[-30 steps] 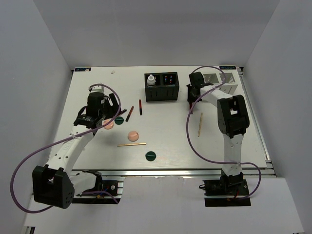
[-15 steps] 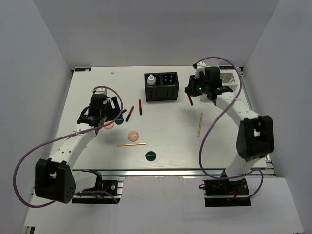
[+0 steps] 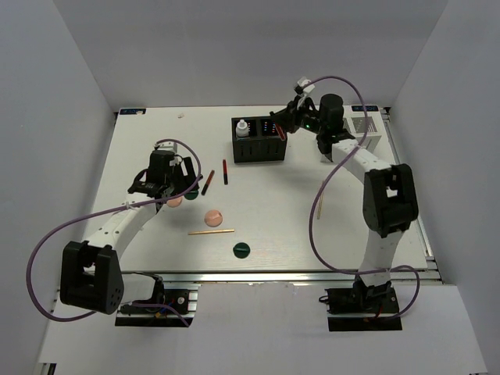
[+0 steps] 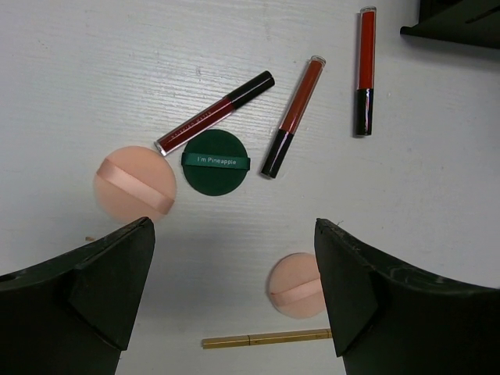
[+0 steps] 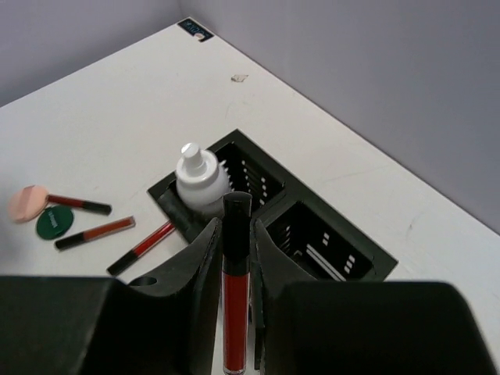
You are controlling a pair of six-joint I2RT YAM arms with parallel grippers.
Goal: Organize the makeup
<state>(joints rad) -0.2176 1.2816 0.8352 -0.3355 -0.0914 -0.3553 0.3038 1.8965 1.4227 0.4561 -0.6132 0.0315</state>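
We had the right gripper [image 5: 236, 234] clamped on a gloss [image 5: 236, 291], best kept upright over the right cell of the box [image 5: 312, 226] before release; left gripper [image 4: 234, 289] gaped wide.

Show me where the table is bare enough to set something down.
Bare: the middle stretch between the black box, the right tan stick and the near green disc; also the far-left corner. Crowded: by the left gripper, among pink puffs and lip gloss tubes.
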